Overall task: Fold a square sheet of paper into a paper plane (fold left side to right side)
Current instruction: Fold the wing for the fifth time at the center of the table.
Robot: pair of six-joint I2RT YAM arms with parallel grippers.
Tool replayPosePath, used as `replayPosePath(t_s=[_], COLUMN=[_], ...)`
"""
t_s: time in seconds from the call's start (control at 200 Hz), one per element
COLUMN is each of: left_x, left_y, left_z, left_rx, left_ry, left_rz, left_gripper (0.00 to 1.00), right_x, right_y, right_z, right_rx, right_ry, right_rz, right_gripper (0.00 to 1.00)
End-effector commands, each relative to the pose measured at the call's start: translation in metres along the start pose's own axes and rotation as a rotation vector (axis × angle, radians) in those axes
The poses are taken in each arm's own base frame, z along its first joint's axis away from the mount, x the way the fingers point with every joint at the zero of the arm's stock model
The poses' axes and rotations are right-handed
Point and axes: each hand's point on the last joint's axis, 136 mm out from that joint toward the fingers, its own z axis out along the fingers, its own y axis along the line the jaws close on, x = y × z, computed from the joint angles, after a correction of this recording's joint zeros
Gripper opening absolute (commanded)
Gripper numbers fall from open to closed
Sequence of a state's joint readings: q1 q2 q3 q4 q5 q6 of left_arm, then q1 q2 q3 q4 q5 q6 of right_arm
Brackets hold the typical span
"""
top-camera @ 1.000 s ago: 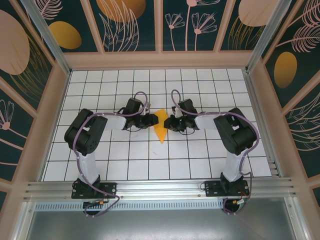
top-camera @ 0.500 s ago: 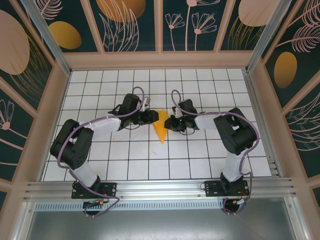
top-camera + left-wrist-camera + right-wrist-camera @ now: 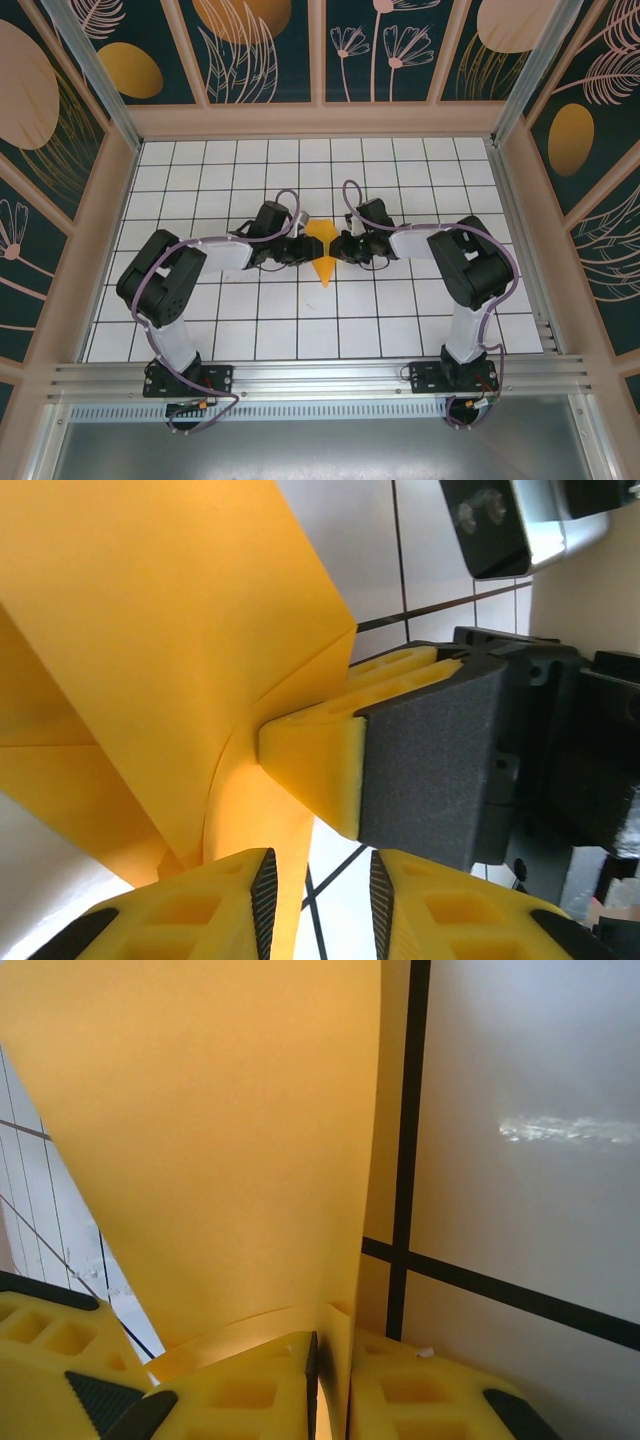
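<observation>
wrist cams: right end effector [image 3: 330,1360] pinches paper plane [image 3: 220,1140], left end effector [image 3: 320,900] narrow gap above it, empty; top: flanking it.

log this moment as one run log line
right gripper: pinching pointed orange-yellow folded paper | left gripper: jaws apart, paper flap beneath them | paper tip toward near edge of white grid table

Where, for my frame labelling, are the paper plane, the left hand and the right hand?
paper plane [image 3: 321,258]: top view, folded body.
left hand [image 3: 320,880]: left wrist view, between fingertips.
right hand [image 3: 332,1360]: right wrist view, between fingertips.
</observation>
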State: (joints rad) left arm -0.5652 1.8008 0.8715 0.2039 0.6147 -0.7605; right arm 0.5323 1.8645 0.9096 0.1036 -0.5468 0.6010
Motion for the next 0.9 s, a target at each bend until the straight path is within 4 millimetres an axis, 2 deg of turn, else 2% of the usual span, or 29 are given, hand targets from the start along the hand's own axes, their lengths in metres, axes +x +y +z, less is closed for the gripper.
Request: replayPosePath(t_s=[0.0,0.215,0.41,0.616,0.896], left_x=[0.002,0.008,0.008,0.008,0.008], left_y=[0.014,0.034,0.037,0.039,0.043], left_z=[0.008,0.014,0.018,0.019,0.023], left_rx=[-0.058,-0.112,-0.115,-0.118,-0.133], left_ry=[0.012,0.022,0.026,0.03,0.035], left_rz=[0.002,-0.018,-0.021,-0.026,-0.028], left_gripper=[0.33,0.3,0.28,0.27,0.26], right_x=[-0.003,-0.002,0.003,0.005,-0.002], right_y=[0.007,0.014,0.019,0.028,0.036], right_z=[-0.001,-0.009,-0.017,-0.02,-0.023], right_rx=[0.0,-0.012,-0.029,-0.067,-0.067], right_ry=[-0.005,-0.009,-0.006,0.009,-0.006], right_rz=[-0.032,-0.043,-0.045,-0.042,-0.049], right_gripper=[0.18,0.21,0.27,0.26,0.25])
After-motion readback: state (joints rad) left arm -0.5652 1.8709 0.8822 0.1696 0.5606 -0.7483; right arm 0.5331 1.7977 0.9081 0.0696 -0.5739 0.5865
